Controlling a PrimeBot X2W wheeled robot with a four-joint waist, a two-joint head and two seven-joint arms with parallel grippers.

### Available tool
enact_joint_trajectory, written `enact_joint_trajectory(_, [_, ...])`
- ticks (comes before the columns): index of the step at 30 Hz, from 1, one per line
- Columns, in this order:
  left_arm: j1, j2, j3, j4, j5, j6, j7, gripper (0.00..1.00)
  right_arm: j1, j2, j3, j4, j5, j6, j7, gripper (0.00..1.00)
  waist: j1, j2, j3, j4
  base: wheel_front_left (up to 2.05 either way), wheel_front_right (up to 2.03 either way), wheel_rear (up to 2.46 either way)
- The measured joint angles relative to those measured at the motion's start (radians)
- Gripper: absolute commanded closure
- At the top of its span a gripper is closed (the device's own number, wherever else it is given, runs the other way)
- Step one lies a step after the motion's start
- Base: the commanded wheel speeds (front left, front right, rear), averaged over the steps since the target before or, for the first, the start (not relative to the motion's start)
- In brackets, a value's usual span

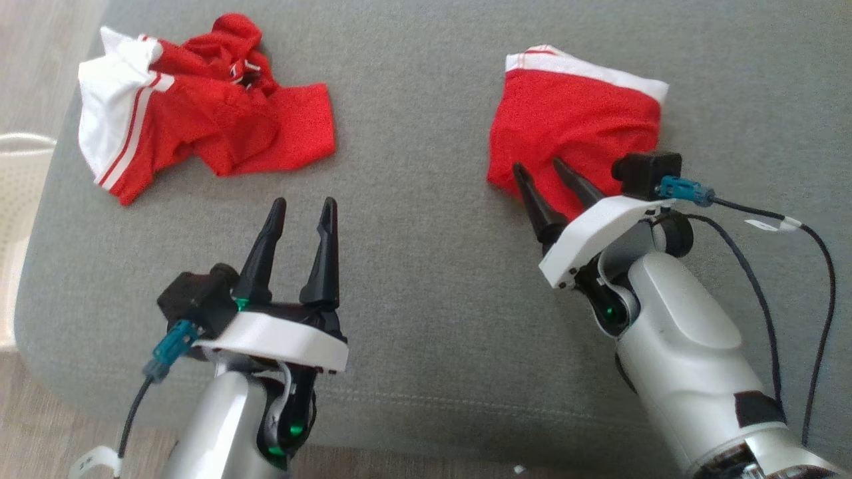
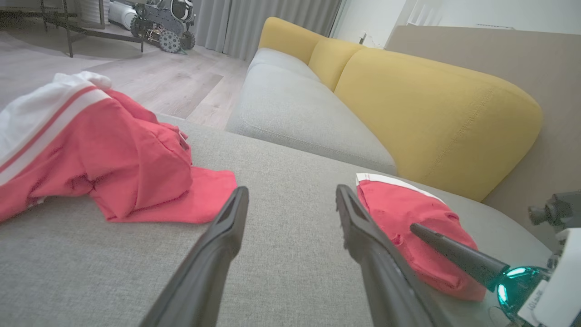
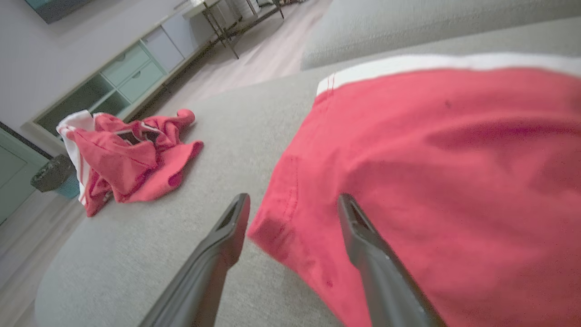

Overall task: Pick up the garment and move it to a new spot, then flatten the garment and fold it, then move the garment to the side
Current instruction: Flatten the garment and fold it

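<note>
1. Grey upholstered seat (image 1: 432,299) spread beneath both arms in the head view, with pale wooden floor (image 1: 46,432) along its left edge.
2. The right gripper (image 1: 538,164) stood with its two dark fingers parted and nothing pinched between them. Its tips were over the near edge of the folded red garment (image 1: 572,126).
3. The right wrist view added what the head view could not. The garment's near corner lay in the gap between the fingers, with one finger over red cloth and the other over bare grey fabric. Whether either finger touched the cloth could not be told.
4. The left gripper (image 1: 303,201) was likewise spread wide and empty. It pointed up the head view over bare seat, its tips just short of the crumpled garment.
5. From the side, the left wrist view caught one right finger lying low across the folded garment's near edge, with a green light glowing at its base.
6. The folded garment lay on the right part of the seat as a compact block, with a white band along its far edge.
7. A crumpled red-and-white garment (image 1: 200,120) sat at the seat's far left, well apart from the folded one.
8. Farther out, the left wrist view showed yellow back cushions (image 2: 431,104) behind the folded garment and a wheeled machine (image 2: 163,22) on the floor. The right wrist view showed a cabinet with drawers (image 3: 122,77), and the head view a white perforated container (image 1: 16,193) at its left edge.
</note>
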Motion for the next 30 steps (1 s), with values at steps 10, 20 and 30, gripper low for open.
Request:
enact_joint_trajectory(10, [0.047, 0.0, 0.033, -0.007, 0.012, 0.0, 0.0, 0.0, 0.062, -0.002, -0.049, -0.15, 0.053, 0.0, -0.019, 0.0, 0.0, 0.0, -0.073, -0.071, 0.0, 0.0, 0.0])
enact_joint_trajectory(20, [0.048, 0.0, 0.05, -0.042, 0.019, 0.0, 0.0, 0.0, 0.193, -0.051, -0.234, -0.356, -0.111, 0.0, -0.114, 0.0, 0.0, 0.0, -0.1, -0.139, 0.0, 0.0, 0.0])
enact_joint_trajectory(30, [0.058, 0.001, 0.058, -0.086, 0.022, -0.008, 0.0, 0.0, 0.392, -0.017, -0.406, -0.527, -0.322, 0.0, -0.227, 0.0, 0.0, 0.0, -0.084, -0.156, 0.0, 0.0, 0.0])
